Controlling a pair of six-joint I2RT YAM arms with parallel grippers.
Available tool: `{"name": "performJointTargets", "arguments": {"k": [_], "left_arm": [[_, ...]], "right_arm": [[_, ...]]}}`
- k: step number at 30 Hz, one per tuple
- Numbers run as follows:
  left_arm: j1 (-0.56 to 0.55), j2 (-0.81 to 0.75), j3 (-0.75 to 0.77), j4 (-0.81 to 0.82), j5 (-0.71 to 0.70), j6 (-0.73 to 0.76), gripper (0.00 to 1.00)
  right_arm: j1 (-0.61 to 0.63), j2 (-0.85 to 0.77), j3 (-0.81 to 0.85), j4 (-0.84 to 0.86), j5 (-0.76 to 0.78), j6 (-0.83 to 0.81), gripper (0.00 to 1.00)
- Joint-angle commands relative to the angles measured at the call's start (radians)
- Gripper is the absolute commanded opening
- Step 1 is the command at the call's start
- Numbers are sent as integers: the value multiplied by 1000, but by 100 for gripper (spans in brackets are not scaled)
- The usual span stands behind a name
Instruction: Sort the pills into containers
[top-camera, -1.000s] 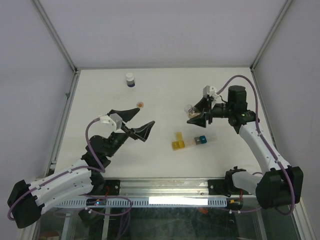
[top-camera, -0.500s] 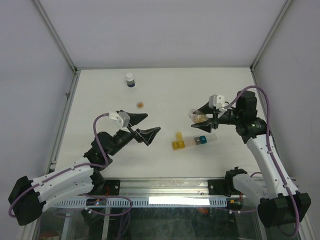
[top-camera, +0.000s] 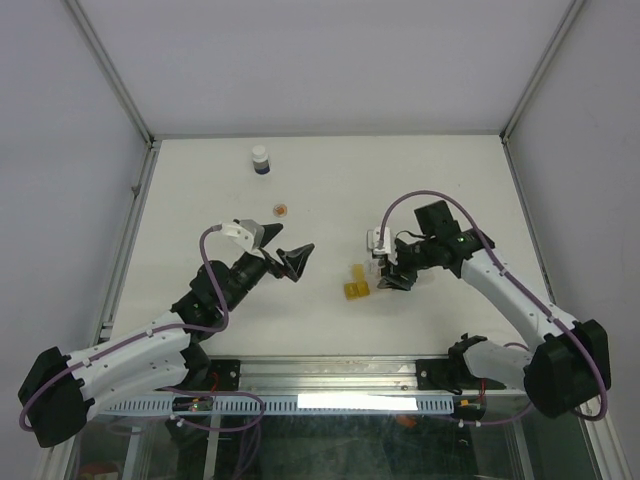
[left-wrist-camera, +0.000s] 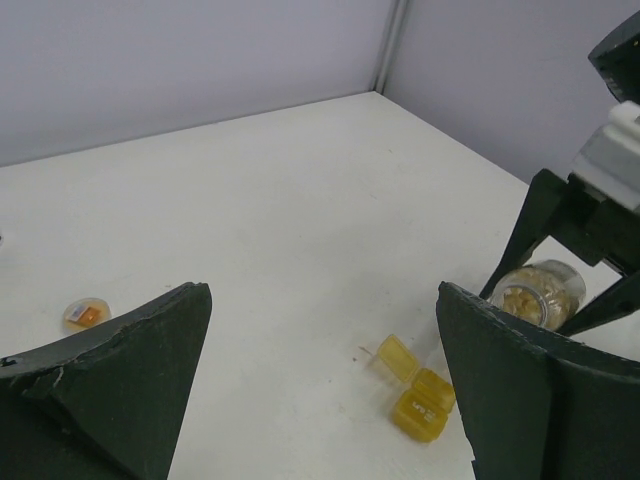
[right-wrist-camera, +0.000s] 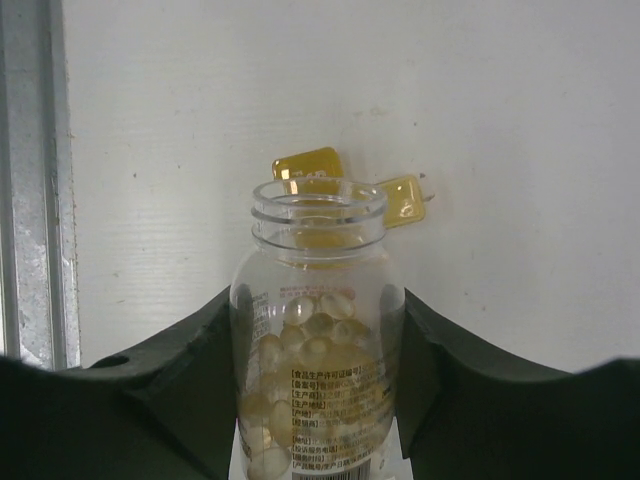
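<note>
- Risk, spilling: the clear bottle (right-wrist-camera: 318, 215) is uncapped and lies tipped, its mouth towards the yellow box (right-wrist-camera: 305, 168). Steeper tilting would probably release many pills (right-wrist-camera: 300, 345) at once, more than so small a box can take.
- Risk, missing: in the right wrist view the mouth lines up with the box but appears to hang above it. Pills dropped from there could bounce onto the table (top-camera: 330, 180) and roll away.
- Risk, knocking: the right gripper (top-camera: 388, 272) works just beside the row of boxes, and a low sweep could push them. The other boxes of the row are hidden beneath it in the top view.
- Right jaws: clamped on the bottle's body, one finger on each side, with the pills inside and between them.
- Left gripper (left-wrist-camera: 322, 300): jaws spread wide and holding nothing; the yellow box lies ahead of them, nearer the right-hand finger, well apart from both.
- Far off: a white bottle (top-camera: 260, 160) and a small orange disc (top-camera: 281, 209).
</note>
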Motion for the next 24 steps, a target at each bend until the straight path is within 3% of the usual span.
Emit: {"name": "performJointTargets", "arguments": {"k": [1,7,24], "left_arm": [[-2,-35,15,7,-78,40,99],[-1,-68,0,-39,-178,59,99],[-1,-58,-5,-29,-191,54,99]], "right_arm": [[57,70,-8,27,149,-5,5],[99,162,3,37,241,22,6],[148,249,26,59,405,53,7]]}}
